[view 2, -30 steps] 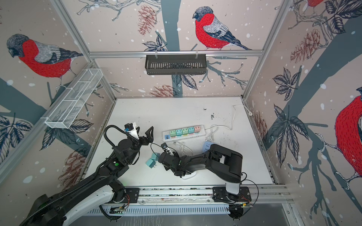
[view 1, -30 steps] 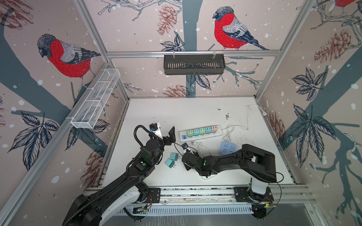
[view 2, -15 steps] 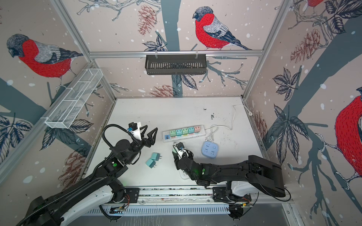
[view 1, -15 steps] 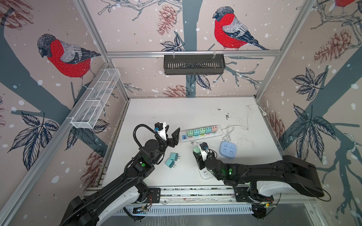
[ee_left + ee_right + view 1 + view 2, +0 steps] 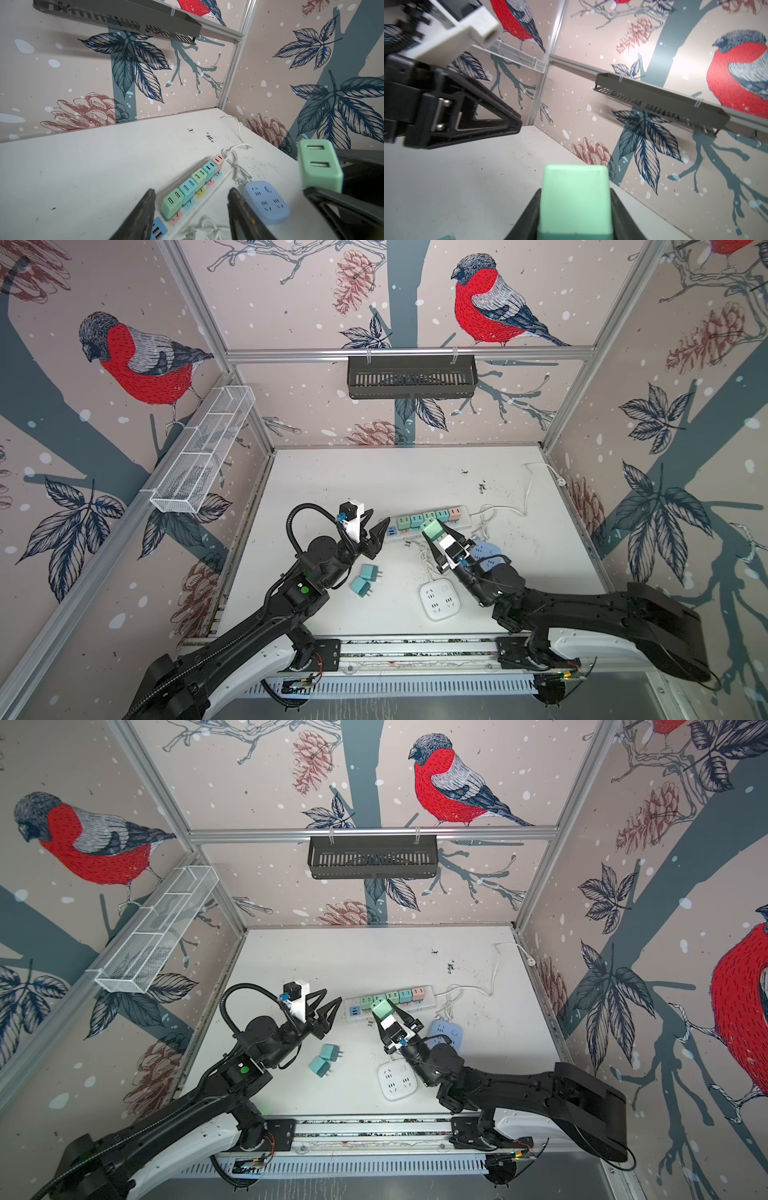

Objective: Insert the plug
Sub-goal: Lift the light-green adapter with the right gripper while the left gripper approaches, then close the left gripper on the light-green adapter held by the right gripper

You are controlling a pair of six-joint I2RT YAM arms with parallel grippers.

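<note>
While the right gripper point(image 5: 574, 192) is clamping it from both sides, the green plug point(image 5: 432, 527) is hanging above the middle of the tabletop point(image 5: 374, 477). In both top views it is overlapping the near edge of the power strip point(image 5: 464, 519), and in the left wrist view it is showing its face with two slots and looking raised clear of the strip. Its prongs are staying out of sight in every view.

The strip is lying across the middle of the tabletop, running roughly left to right, with five seated plugs point(image 5: 199, 176) standing in a row along it — green, teal, green, teal, pink. At its left end the left gripper point(image 5: 379, 517) is hovering with its jaws apart and nothing between them.

Two loose teal plugs point(image 5: 363, 578) are lying side by side on their sides, between the strip and the front edge, left of centre. Nearer the front edge, about mid-width, a white socket block point(image 5: 439, 599) is sitting flat. A blue socket block point(image 5: 484, 549) is lying just right of the held plug, partly hidden under the right arm. A white cable point(image 5: 528, 489) is trailing from the strip's right end toward the back right corner.
</note>
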